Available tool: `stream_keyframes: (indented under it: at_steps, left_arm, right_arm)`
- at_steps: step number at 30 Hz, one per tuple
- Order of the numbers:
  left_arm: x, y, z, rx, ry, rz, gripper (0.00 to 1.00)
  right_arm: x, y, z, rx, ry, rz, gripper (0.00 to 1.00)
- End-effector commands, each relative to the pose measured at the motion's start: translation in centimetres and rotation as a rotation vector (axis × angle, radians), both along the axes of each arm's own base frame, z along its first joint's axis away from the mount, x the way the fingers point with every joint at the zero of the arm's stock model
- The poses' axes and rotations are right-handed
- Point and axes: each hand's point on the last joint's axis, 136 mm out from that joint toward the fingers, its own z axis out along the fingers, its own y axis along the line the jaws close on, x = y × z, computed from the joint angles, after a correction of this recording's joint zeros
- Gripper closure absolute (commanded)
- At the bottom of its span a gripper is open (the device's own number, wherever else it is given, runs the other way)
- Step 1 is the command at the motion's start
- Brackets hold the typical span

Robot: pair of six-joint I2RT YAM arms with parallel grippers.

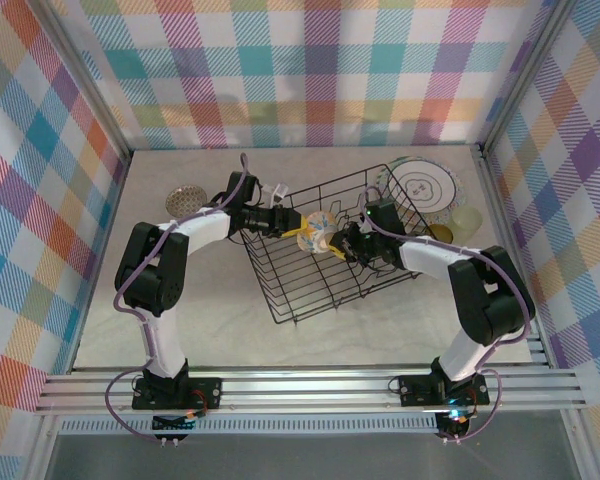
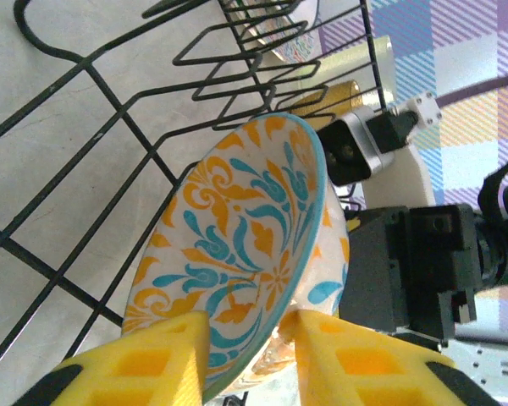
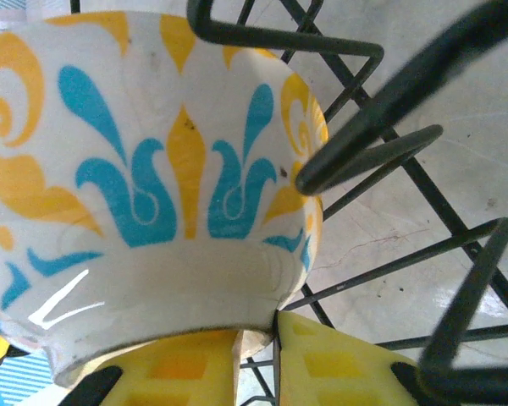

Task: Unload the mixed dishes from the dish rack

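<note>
A small patterned bowl (image 1: 320,230), white with orange and teal scrolls, hangs tipped on its side over the black wire dish rack (image 1: 310,292). My left gripper (image 1: 302,236) reaches in from the left. In the left wrist view its yellow fingers (image 2: 169,355) straddle the bowl's (image 2: 237,228) teal rim, one inside and one against the outer wall. My right gripper (image 1: 342,245) comes from the right. In the right wrist view it (image 3: 258,334) is shut on the foot ring under the bowl (image 3: 135,169), with rack wires (image 3: 372,152) close by.
A cream plate with dark lines (image 1: 425,185) stands at the rack's far right corner. A pale-green cup (image 1: 467,217) and an amber cup (image 1: 440,232) sit on the table to its right. A small round patterned dish (image 1: 187,198) lies far left. Checkered walls enclose the table.
</note>
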Motion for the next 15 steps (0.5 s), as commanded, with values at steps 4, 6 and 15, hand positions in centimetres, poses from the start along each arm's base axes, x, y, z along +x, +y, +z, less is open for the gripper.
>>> stream_keyframes:
  at_steps: [4, 6, 15]
  left_arm:
    - [-5.3, -2.2, 1.2, -0.048, 0.034, -0.209, 0.74]
    - [-5.4, -2.2, 1.0, -0.047, 0.037, -0.211, 0.78]
    - [-6.1, -2.8, 0.7, -0.070, 0.051, -0.233, 0.82]
  right_arm:
    - [-1.5, -2.0, -6.8, -0.133, 0.186, -0.027, 0.81]
    - [-1.4, -1.8, -6.8, -0.127, 0.187, -0.021, 0.81]
    - [-1.0, -1.0, -6.3, -0.094, 0.174, 0.019, 0.80]
